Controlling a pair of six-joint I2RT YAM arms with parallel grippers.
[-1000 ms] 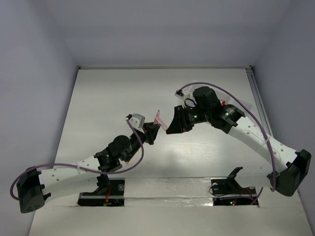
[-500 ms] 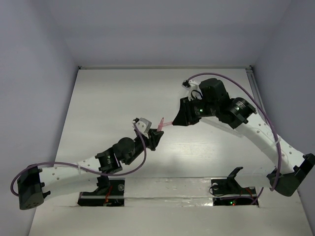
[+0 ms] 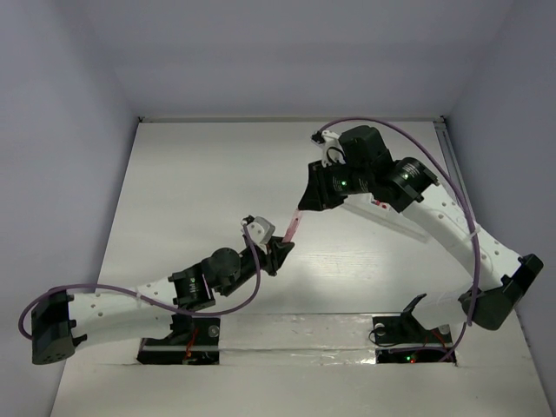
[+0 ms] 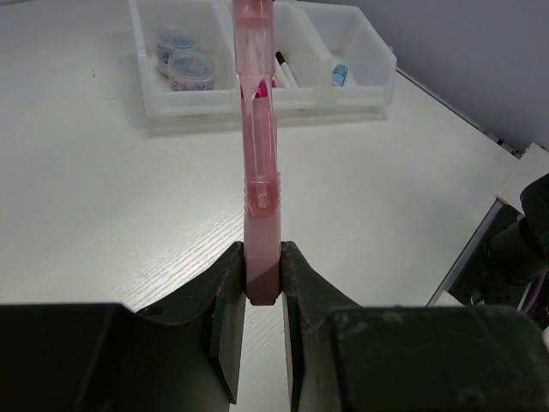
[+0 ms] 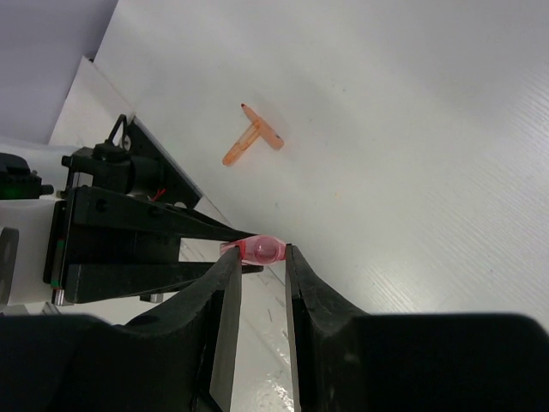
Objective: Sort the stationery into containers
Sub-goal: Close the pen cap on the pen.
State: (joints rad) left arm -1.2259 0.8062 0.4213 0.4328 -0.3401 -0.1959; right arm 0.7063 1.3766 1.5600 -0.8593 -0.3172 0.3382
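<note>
A long translucent pink piece (image 3: 294,224) is held off the table between both grippers. My left gripper (image 3: 281,249) is shut on its lower end; the left wrist view shows this grip (image 4: 262,257) with the pink piece (image 4: 260,172) rising away from it. My right gripper (image 3: 302,207) is shut on the other end, and the right wrist view shows this grip (image 5: 262,253). The white three-compartment tray (image 4: 266,101) holds two round discs (image 4: 190,67), pens (image 4: 283,70) and a blue piece (image 4: 340,75). In the top view my right arm hides part of the tray.
Orange pieces (image 5: 254,137) lie crossed on the white table in the right wrist view. The arm bases and their mounting slots (image 3: 295,334) run along the near edge. Grey walls enclose the table on three sides.
My left gripper has moved right and nearer with the pink piece. My right gripper swung out and back and now grips its upper end. The piece now stands steeper.
</note>
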